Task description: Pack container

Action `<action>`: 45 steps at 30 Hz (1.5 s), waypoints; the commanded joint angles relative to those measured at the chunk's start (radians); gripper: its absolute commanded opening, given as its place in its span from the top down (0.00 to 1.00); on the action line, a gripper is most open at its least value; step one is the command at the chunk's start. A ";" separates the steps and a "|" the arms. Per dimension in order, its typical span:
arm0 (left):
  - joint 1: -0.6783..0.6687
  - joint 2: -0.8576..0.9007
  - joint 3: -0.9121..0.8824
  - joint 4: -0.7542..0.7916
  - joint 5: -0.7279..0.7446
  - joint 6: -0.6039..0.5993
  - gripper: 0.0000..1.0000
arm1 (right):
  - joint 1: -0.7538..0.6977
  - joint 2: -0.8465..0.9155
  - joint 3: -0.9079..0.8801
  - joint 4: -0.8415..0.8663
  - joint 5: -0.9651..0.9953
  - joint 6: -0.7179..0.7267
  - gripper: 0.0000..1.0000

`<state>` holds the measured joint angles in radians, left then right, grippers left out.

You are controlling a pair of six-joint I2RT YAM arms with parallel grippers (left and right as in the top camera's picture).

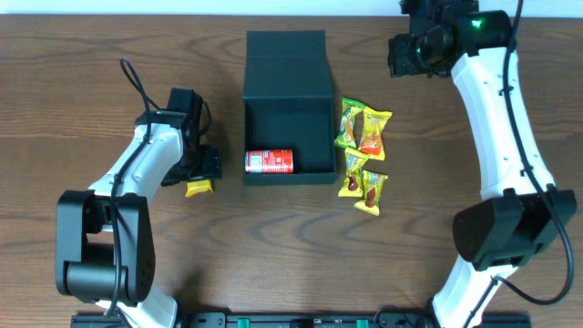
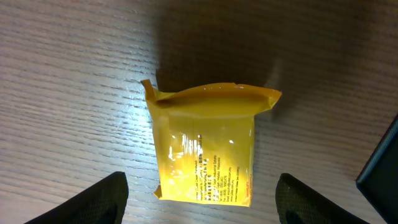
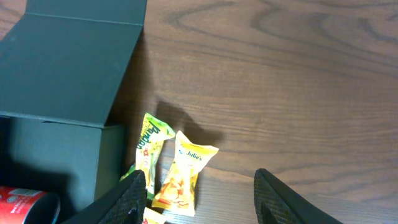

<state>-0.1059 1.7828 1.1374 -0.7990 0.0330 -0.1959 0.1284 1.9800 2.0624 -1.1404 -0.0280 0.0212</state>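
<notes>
Your left gripper (image 2: 204,198) hangs spread, holding nothing, over the yellow packet (image 2: 205,149), which lies flat on the table (image 2: 62,74) between its fingers. The open container (image 1: 290,128) sits just to its right. Your right gripper (image 3: 202,198), also spread and empty, is farther off.

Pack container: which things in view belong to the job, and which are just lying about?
Part of the job: the container, lid open; the red can lying inside it; the yellow packet left of it; the snack packets right of it.
Just there: the wooden table; the black rail at its near edge.
</notes>
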 commanded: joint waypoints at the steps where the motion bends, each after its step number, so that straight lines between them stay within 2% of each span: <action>1: 0.001 -0.019 -0.023 0.014 -0.029 -0.011 0.21 | -0.002 -0.017 0.019 -0.001 -0.007 -0.004 0.44; 17: 0.001 -0.018 -0.097 0.093 0.027 -0.029 0.22 | 0.011 -0.017 0.019 -0.004 -0.007 -0.004 0.45; 22: 0.001 -0.018 -0.100 0.098 0.031 -0.029 0.28 | 0.010 -0.017 0.019 -0.005 -0.007 -0.004 0.45; 32: 0.001 -0.018 -0.116 0.106 0.031 -0.029 0.30 | 0.010 -0.017 0.019 -0.009 -0.032 -0.004 0.46; 35: 0.001 -0.018 -0.116 0.106 0.031 -0.029 0.35 | 0.010 -0.017 0.019 -0.010 -0.032 -0.004 0.46; 40: 0.001 -0.018 -0.116 0.106 0.031 -0.029 0.50 | 0.010 -0.017 0.019 -0.010 -0.032 -0.004 0.46; 45: 0.001 -0.018 -0.116 0.105 0.031 -0.029 0.51 | 0.010 -0.017 0.019 -0.013 -0.032 -0.004 0.46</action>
<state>-0.1059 1.7828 1.0370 -0.6941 0.0643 -0.2169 0.1333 1.9800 2.0624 -1.1492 -0.0532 0.0212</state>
